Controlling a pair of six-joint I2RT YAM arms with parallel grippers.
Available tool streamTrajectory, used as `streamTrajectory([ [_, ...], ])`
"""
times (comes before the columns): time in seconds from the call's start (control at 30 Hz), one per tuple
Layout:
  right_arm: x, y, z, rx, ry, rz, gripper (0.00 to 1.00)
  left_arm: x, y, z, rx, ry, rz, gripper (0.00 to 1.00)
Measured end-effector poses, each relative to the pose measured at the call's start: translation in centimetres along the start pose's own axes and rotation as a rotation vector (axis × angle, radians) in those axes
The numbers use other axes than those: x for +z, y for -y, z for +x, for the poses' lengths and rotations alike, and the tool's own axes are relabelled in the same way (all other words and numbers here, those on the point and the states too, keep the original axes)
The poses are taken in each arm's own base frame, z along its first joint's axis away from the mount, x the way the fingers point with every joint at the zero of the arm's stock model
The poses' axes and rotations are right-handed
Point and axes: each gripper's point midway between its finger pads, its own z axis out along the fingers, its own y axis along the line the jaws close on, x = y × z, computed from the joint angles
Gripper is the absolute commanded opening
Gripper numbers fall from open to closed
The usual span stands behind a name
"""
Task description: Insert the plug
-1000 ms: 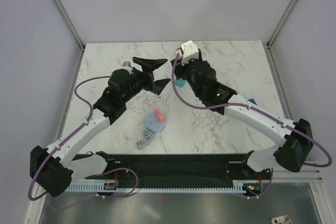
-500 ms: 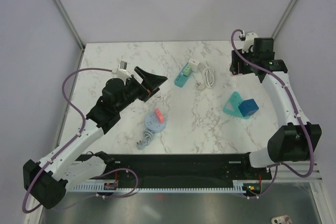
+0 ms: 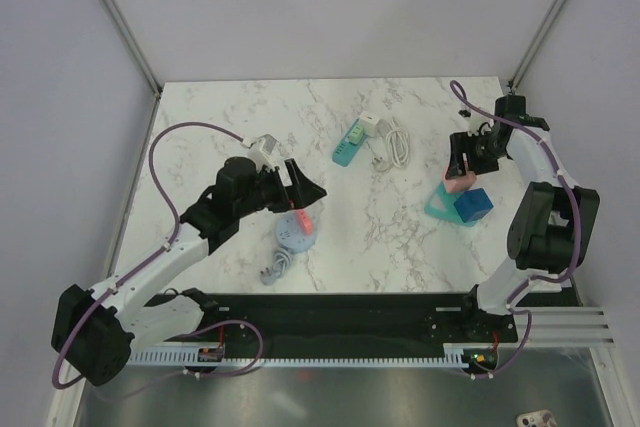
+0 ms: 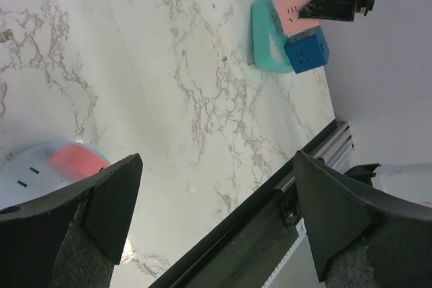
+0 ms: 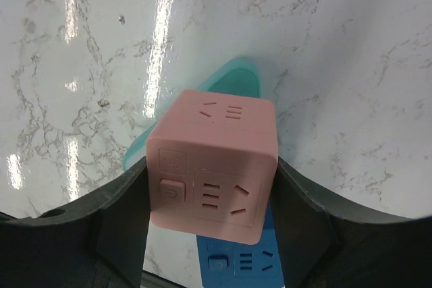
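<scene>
the right gripper (image 5: 211, 180) clamps a pink cube plug (image 5: 223, 133) by 2 opposite faces, leaving its slots exposed, just above the teal socket (image 5: 236, 82). the left gripper (image 4: 216, 200) gapes wide, holding nothing, a round socket (image 4: 40, 166) beside 1 finger. the white plug (image 3: 388, 145) lies well apart from both pairs of fingers

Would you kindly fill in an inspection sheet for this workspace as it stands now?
Surface: marble tabletop, nothing spilled seen.
Job's things: pink cube plug in the right tool, teal triangular socket under it.
Clutter: teal power strip with white adapter; round pale-blue socket with grey cord; blue cube socket.
Tools: left tool open near the round socket; right tool shut on pink cube plug.
Cables: coiled white cable; purple arm cables.
Surroundings: plain grey walls, metal frame posts.
</scene>
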Motion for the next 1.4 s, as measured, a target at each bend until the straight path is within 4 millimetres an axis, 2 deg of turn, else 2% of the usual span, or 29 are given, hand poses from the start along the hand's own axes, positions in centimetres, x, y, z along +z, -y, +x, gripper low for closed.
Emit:
streamTrajectory([
  [0.07, 0.6, 0.1, 0.6, -0.002, -0.027, -0.013, 0.00, 0.0, 0.2, 0.5, 0.026, -0.017, 0.011, 1.00],
  [0.3, 0.6, 0.4, 0.9, -0.015, -0.030, -0.026, 0.00, -1.0, 2.6, 3.4, 0.123, -0.088, 0.109, 1.00],
  [0.53, 0.6, 0.4, 1.0, -0.034, -0.032, -0.051, 0.00, -2.2, 4.2, 4.1, 0.199, -0.084, 0.156, 1.00],
  [0.8, 1.4, 0.6, 0.3, 0.021, -0.066, -0.136, 0.00, -2.5, 4.1, 4.8, 0.238, -0.091, 0.143, 1.00],
  [1.4, 1.8, 0.7, -0.9, 0.079, -0.086, -0.166, 0.00, -1.7, 3.2, 5.0, 0.253, -0.101, 0.106, 1.00],
])
